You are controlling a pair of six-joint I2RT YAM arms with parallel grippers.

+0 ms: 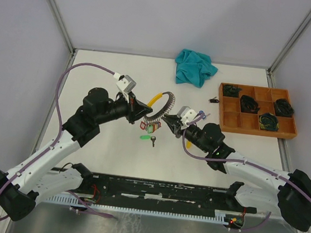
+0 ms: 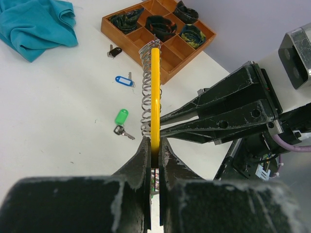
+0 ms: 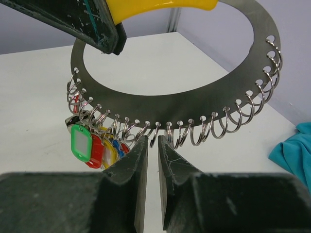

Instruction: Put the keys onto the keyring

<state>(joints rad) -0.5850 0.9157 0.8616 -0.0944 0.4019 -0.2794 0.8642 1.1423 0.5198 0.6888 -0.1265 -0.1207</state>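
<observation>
- L gripper (image 2: 154, 145): jaws clamped tight on the yellow grip (image 2: 155, 77) of the keyring (image 3: 165, 104). It holds the ring up off the table (image 1: 117, 157), edge-on to its own cam.
- Keyring = flat metal band w/ a row of small loops (image 3: 218, 127) along the outer edge, not plain wire. It sits mid-table, between your two arms.
- Done: a bunch of tagged keys (image 3: 95, 148) hangs from loops at one end. Green, red, yellow, blue tags show. Exact count unclear, they overlap.
- R gripper (image 3: 152, 145): just under the band, jaws nearly closed, only a slim gap. One loop dips to the mouth of that gap; can't tell if it's pinched. No key seen in the jaws.
- Left to do: green-tag key (image 2: 121, 118) lies loose on the table near the ring. Blue-tag key (image 2: 124, 80) lies loose nearer the wooden tray (image 1: 255, 131). Dark-headed key (image 2: 114, 51) sits beside the tray w/ no coloured tag, so your call whether it counts.
- Judgement: prob. past halfway, 2–3 keys to go. Most loops on the band look free, so room is no issue.
</observation>
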